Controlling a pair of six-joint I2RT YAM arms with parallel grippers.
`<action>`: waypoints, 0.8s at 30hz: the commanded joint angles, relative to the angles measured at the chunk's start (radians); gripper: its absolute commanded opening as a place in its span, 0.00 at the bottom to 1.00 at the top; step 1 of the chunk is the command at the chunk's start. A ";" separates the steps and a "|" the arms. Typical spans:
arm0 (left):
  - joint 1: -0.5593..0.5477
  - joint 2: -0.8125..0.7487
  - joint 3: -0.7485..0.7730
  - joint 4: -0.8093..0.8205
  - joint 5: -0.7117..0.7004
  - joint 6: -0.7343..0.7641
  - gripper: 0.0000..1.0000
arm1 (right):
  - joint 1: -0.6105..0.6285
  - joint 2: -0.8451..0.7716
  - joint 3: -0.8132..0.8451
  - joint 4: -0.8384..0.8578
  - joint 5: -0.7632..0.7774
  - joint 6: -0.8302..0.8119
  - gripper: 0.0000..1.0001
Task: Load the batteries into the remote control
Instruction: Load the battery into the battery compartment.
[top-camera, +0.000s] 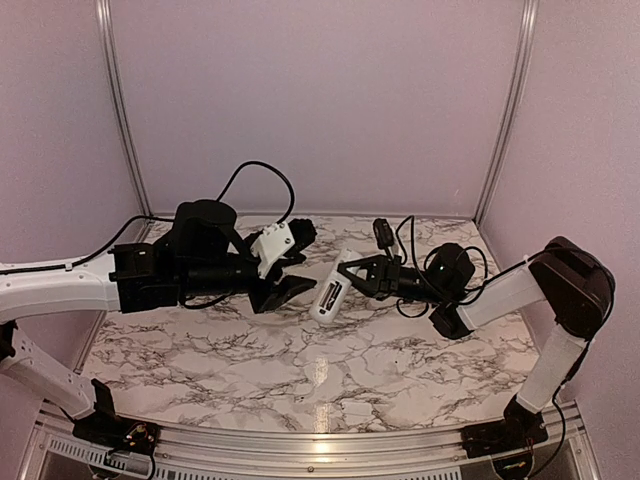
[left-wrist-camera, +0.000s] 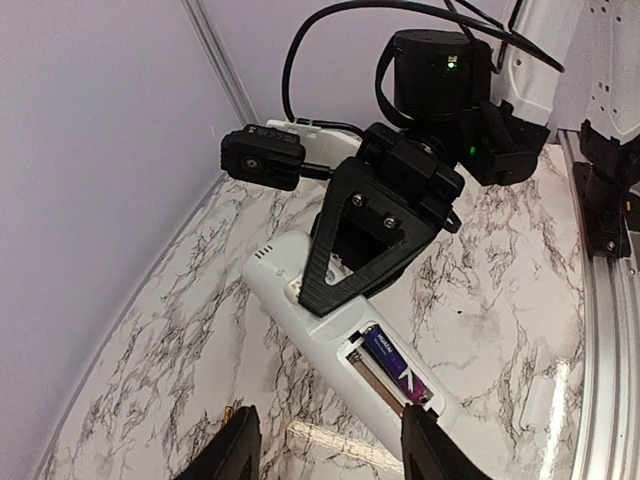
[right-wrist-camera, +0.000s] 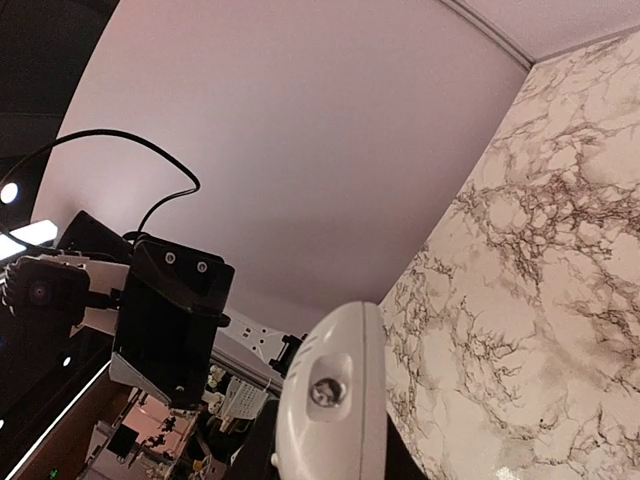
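Note:
The white remote control (top-camera: 329, 291) is held off the table, back side up, by my right gripper (top-camera: 357, 273), which is shut on its upper half. In the left wrist view the remote's (left-wrist-camera: 300, 300) battery bay is open. It holds a purple battery (left-wrist-camera: 398, 368) with an empty slot beside it. My left gripper (left-wrist-camera: 335, 455) is open, its right finger in front of the remote's lower end, not touching it. A small golden piece (left-wrist-camera: 232, 410) lies on the table by the left finger. In the right wrist view the remote's end (right-wrist-camera: 335, 380) fills the jaws.
The marble table (top-camera: 300, 370) is walled by lilac panels at the back and sides. The right wrist's camera (left-wrist-camera: 262, 158) and cable hang just above the remote. A metal rail (top-camera: 300, 445) runs along the near edge.

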 joint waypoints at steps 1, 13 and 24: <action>0.006 -0.033 -0.002 -0.111 0.112 0.248 0.48 | 0.017 -0.028 0.027 0.101 -0.062 0.013 0.00; 0.003 0.042 0.085 -0.197 0.220 0.363 0.41 | 0.083 -0.026 0.056 -0.020 -0.076 -0.032 0.00; -0.006 0.066 0.098 -0.212 0.272 0.394 0.37 | 0.100 -0.031 0.074 -0.107 -0.095 -0.077 0.00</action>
